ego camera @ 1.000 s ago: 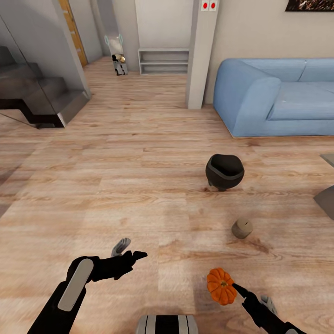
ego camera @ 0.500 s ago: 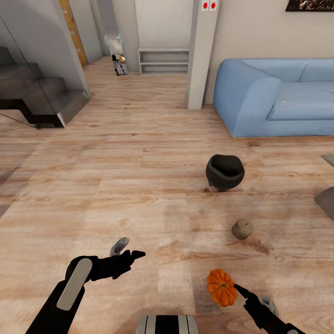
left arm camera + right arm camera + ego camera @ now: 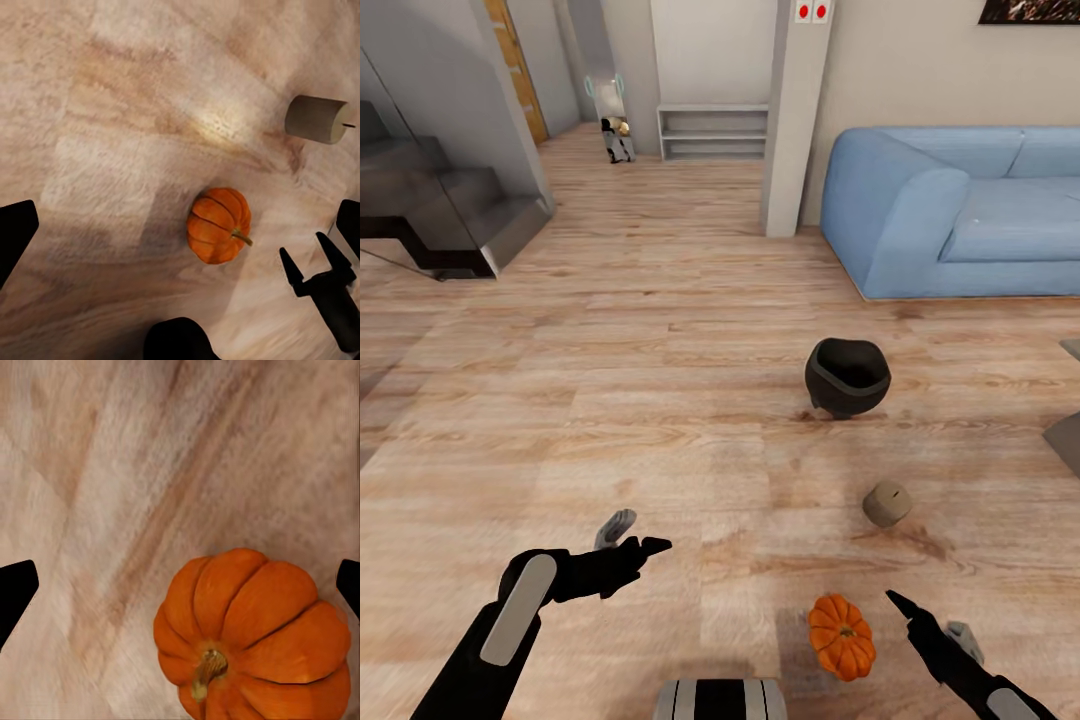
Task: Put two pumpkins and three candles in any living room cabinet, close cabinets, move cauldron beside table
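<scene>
One orange pumpkin (image 3: 841, 636) lies on the wood floor near my base, stem up; it also shows as the pumpkin (image 3: 218, 225) and, close up, the pumpkin (image 3: 255, 637). My right gripper (image 3: 925, 615) hangs open just right of it, not touching. From the left wrist that right gripper (image 3: 306, 251) appears beside the pumpkin. My left gripper (image 3: 640, 535) is open and empty over bare floor to the left. A beige candle (image 3: 887, 503) stands upright further ahead, also seen as the candle (image 3: 315, 118). The black cauldron (image 3: 847, 376) stands beyond it.
A blue sofa (image 3: 960, 210) fills the far right, with a white pillar (image 3: 792, 120) and a low shelf (image 3: 712, 132) behind. Dark stairs (image 3: 430, 215) rise at the far left. A grey furniture corner (image 3: 1066, 438) pokes in at the right edge.
My right gripper has drawn away to the right from the pumpkin, which it touched before; a gap now shows. The view has shifted slightly. The left arm has barely moved.
</scene>
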Controlling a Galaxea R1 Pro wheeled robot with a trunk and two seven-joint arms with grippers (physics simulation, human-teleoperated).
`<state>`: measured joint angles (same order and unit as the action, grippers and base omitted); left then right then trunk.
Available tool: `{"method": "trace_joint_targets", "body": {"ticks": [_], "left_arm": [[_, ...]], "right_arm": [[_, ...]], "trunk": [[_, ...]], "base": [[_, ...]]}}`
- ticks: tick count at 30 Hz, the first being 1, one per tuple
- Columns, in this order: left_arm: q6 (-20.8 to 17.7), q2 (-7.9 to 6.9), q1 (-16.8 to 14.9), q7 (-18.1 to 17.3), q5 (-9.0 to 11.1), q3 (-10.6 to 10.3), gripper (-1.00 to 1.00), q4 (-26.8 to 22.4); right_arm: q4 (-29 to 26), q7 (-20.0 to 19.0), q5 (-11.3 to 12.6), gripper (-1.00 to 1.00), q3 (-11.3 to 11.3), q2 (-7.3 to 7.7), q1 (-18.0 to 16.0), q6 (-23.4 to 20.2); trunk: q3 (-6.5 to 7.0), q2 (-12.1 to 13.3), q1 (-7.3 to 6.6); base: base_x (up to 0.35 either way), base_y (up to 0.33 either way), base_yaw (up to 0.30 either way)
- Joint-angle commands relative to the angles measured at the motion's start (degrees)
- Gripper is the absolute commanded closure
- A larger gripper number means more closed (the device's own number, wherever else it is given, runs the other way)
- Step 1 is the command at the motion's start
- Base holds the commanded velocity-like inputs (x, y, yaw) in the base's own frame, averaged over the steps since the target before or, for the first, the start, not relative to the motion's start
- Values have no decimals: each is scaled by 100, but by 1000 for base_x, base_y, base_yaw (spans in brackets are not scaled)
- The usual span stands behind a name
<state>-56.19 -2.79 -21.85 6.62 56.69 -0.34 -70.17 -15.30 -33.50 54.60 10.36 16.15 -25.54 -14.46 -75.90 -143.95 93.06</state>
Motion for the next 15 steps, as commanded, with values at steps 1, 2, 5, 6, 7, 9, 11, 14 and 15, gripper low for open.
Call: {"method": "trace_joint_targets", "body": {"ticks": [1, 2, 5, 6, 7, 9, 11, 14, 15], "left_arm": [[-15, -2, -1, 59, 61, -5, -100, -5], [-15, -2, -1, 59, 61, -4, -100, -5], [-15, -3, 0, 53, 55, 10, -100, -17], [-15, -4, 0, 52, 54, 11, -100, -16], [-15, -5, 1, 51, 53, 11, -100, -15], [-15, -7, 1, 51, 57, 11, -100, -14], [-15, -4, 4, 55, 59, 16, -100, -28], [-15, -9, 1, 54, 60, 22, -100, -60], [-15, -9, 1, 53, 61, 23, -100, -66]], "right_arm": [[1, 22, 48, -100, 52, 1, -3, -20], [1, 54, 49, -100, 85, 1, -3, 12], [1, 150, 40, -100, 183, 2, -4, 108], [1, 182, 32, -100, 216, 2, -4, 141], [1, 215, 26, -100, 249, 2, -4, 173], [-5, 279, 4, -100, 314, 2, -4, 237], [-17, 290, -8, -100, 380, 0, -4, 301], [-32, 291, -11, -100, 376, 0, -4, 511], [-36, 293, 1, -100, 376, 1, -4, 509]], "trunk": [[-4, -1, 0], [-4, -1, 0], [-4, -1, 0], [-4, -1, 0], [-4, -1, 0], [-4, -1, 0], [-4, -1, 0], [-4, -1, 0], [-4, -1, 0]], "base": [[145, 0, 0], [138, 0, 0], [46, 0, 0], [13, 0, 0], [8, 0, 0], [4, 0, 0], [2, 0, 0], [0, 0, 0], [0, 0, 0]]}}
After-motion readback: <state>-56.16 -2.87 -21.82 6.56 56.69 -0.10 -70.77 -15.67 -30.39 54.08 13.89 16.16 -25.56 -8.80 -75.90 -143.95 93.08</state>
